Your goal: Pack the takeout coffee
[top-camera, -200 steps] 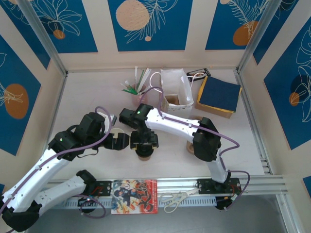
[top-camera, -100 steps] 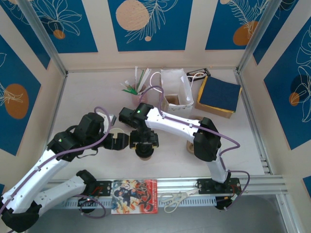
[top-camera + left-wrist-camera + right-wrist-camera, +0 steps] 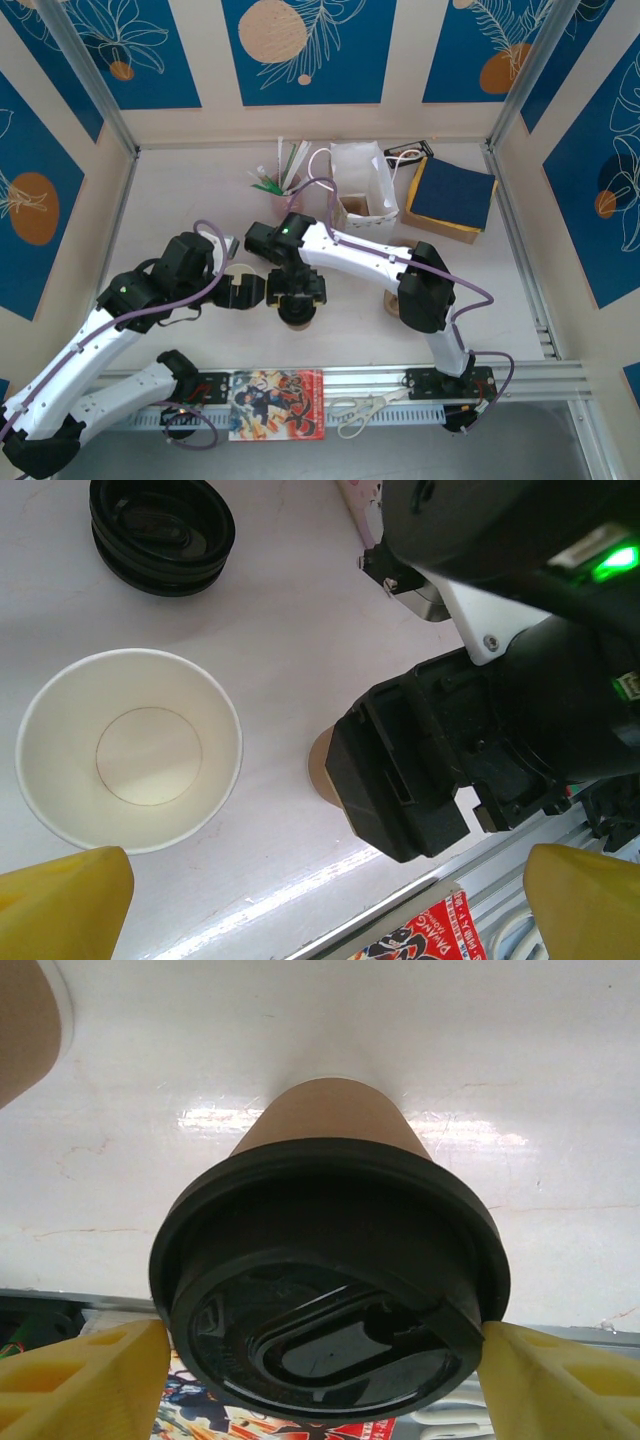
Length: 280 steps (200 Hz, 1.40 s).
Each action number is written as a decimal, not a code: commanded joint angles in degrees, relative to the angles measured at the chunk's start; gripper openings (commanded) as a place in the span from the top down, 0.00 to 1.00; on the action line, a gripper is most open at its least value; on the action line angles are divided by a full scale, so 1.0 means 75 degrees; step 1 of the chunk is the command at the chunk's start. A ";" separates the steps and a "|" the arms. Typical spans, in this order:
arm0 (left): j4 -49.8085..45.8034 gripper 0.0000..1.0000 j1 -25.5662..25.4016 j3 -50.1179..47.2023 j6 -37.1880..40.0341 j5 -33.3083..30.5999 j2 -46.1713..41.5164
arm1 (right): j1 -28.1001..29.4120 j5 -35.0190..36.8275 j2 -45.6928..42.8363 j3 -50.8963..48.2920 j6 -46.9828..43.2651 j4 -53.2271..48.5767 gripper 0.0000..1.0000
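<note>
The takeout coffee (image 3: 330, 1110), a kraft-brown paper cup under a black lid (image 3: 330, 1290), stands upright on the white table. My right gripper (image 3: 325, 1380) hangs over it, one yellow finger against each side of the lid's rim. From above, this gripper (image 3: 297, 290) covers only the back part of the coffee (image 3: 297, 316). In the left wrist view a sliver of the brown coffee (image 3: 320, 770) shows under the right gripper's black body. My left gripper (image 3: 325, 900) is open and empty, just left of it. An open paper cup (image 3: 130, 750) with a white inside stands below the left gripper (image 3: 240, 290).
A stack of black lids (image 3: 160, 530) lies beyond the open cup. At the back stand a pink cup of straws (image 3: 280, 185), a white paper bag (image 3: 365, 185) and dark blue napkins (image 3: 452, 195). A magazine (image 3: 277, 404) and scissors (image 3: 360, 410) lie on the front rail.
</note>
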 commanded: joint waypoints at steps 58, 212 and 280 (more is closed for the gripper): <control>-0.0055 0.00 0.0069 -0.0035 -0.0115 0.0002 -0.0060 | 0.0097 -0.0162 -0.0426 -0.0373 0.1287 0.0143 0.19; -0.0102 0.00 0.0066 -0.0052 -0.0036 0.0051 -0.0108 | 0.0053 -0.0113 -0.0600 -0.0706 0.2022 0.0399 0.19; -0.0079 0.00 0.0070 -0.0065 -0.0034 0.0066 -0.0083 | 0.0017 -0.0084 -0.0646 -0.0867 0.2068 0.0435 0.21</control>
